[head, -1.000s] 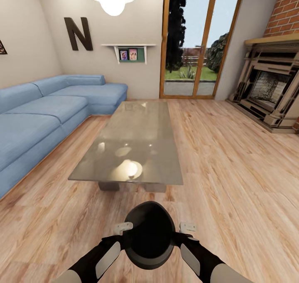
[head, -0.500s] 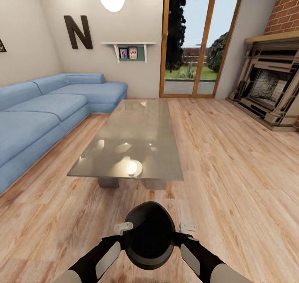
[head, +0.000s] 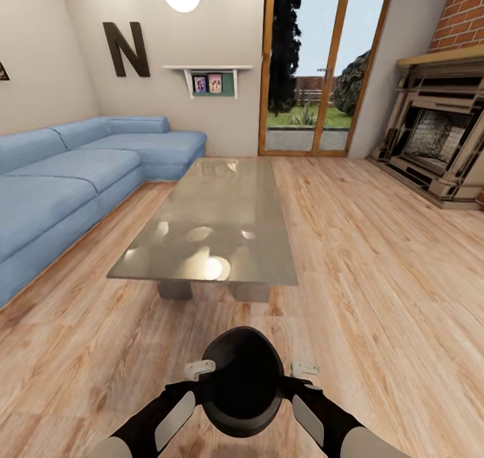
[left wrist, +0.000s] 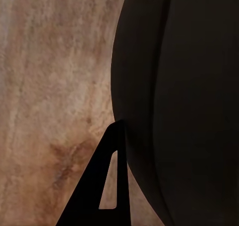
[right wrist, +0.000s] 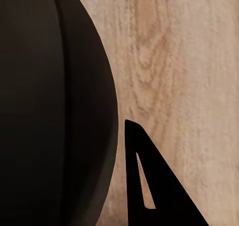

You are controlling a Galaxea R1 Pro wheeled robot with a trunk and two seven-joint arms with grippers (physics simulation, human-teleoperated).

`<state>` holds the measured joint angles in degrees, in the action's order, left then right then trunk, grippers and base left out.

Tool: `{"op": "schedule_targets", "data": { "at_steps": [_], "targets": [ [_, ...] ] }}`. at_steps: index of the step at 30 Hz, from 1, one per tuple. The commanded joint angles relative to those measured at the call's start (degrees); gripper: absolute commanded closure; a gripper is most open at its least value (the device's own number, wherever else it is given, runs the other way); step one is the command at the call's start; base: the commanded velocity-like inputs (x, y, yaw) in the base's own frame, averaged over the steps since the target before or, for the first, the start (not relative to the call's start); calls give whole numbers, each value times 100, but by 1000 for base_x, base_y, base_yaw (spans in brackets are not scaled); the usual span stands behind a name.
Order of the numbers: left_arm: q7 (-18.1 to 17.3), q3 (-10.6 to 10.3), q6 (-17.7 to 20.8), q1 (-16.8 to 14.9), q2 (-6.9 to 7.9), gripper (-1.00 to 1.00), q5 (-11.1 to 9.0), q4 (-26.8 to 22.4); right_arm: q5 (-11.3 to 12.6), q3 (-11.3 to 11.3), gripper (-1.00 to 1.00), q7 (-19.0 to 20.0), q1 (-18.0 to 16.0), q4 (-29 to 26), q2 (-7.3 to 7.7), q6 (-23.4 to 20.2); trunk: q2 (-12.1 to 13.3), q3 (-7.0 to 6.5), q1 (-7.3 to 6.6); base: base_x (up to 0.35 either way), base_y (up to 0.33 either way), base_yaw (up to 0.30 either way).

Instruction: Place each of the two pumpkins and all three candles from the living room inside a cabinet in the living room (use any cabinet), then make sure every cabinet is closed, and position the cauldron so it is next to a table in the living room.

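Both grippers still clasp the cauldron (head: 242, 381) between them — the table (head: 215, 226) looms nearer than before.

Dark cauldron (head: 242, 380) before glossy grey table (head: 222, 216), apart.

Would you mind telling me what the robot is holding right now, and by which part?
The cauldron is held between both arms, left gripper and right gripper pressed against its opposite sides.
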<state>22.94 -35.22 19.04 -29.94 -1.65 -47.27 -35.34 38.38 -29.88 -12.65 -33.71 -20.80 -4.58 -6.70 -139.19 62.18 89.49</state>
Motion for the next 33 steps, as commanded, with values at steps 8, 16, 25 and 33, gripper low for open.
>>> {"op": "schedule_targets", "data": {
  "at_steps": [8, 16, 25, 33],
  "targets": [
    [52, 6, -138, -12, 7, 100, 69, -25, 12, -46, 100, -80, -4, 278, 9, -24, -325, 148, 174, 0, 0, 0],
    [56, 6, -137, -12, 7, 100, 69, -25, 12, -46, 100, -81, -4, 278, 10, -24, -325, 148, 174, 0, 0, 0],
    [61, 6, -137, -12, 9, 100, 69, -25, 12, -49, 100, -80, -4, 278, 9, -24, -325, 148, 174, 123, 0, 0],
    [60, 6, -137, -12, 7, 100, 69, -25, 12, -52, 100, -84, -4, 278, 9, -24, -325, 148, 174, 257, 0, 0]
  ]
}}
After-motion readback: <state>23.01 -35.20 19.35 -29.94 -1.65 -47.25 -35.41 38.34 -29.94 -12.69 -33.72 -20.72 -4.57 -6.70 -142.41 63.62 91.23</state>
